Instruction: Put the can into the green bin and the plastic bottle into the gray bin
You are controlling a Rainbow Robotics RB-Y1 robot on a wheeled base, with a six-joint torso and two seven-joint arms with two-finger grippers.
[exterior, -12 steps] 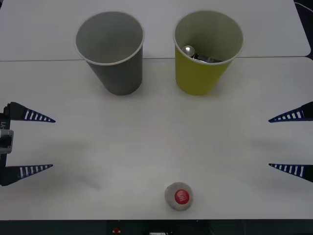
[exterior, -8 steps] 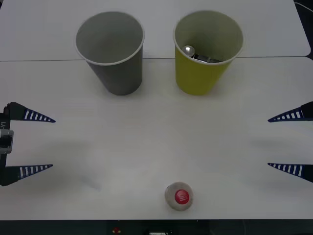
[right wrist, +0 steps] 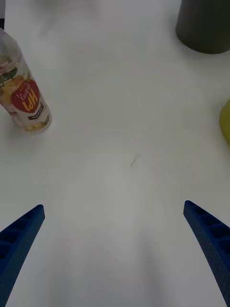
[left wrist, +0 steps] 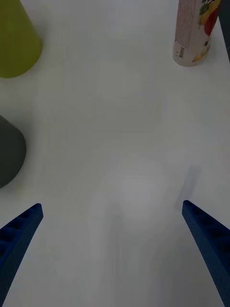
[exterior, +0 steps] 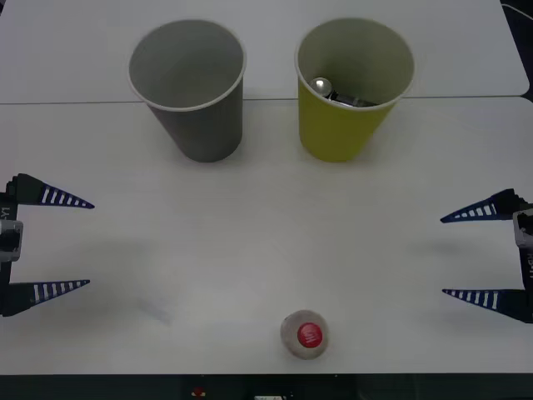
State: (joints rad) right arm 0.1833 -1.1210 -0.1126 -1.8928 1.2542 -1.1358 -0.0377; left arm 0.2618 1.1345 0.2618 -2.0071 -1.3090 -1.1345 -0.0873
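On the right side, the wide-open right gripper (exterior: 483,254) has slid inward toward the standing plastic bottle (exterior: 304,334), likely going for it, since the can (exterior: 323,87) already lies in the green bin (exterior: 343,133).

Green bin (exterior: 346,125): yellow-green wall, pale rim and inside. Gray bin (exterior: 196,117): gray, pale rim. Can (exterior: 321,86): silver end, dark body. Bottle (exterior: 304,334): red cap, red-and-white label. Table (exterior: 250,242): white. Fingers (exterior: 58,198): blue, ribbed.

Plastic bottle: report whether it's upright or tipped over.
Upright. The plastic bottle stands on its base on the table; the front view looks down on its red cap, and the right wrist view shows it standing.
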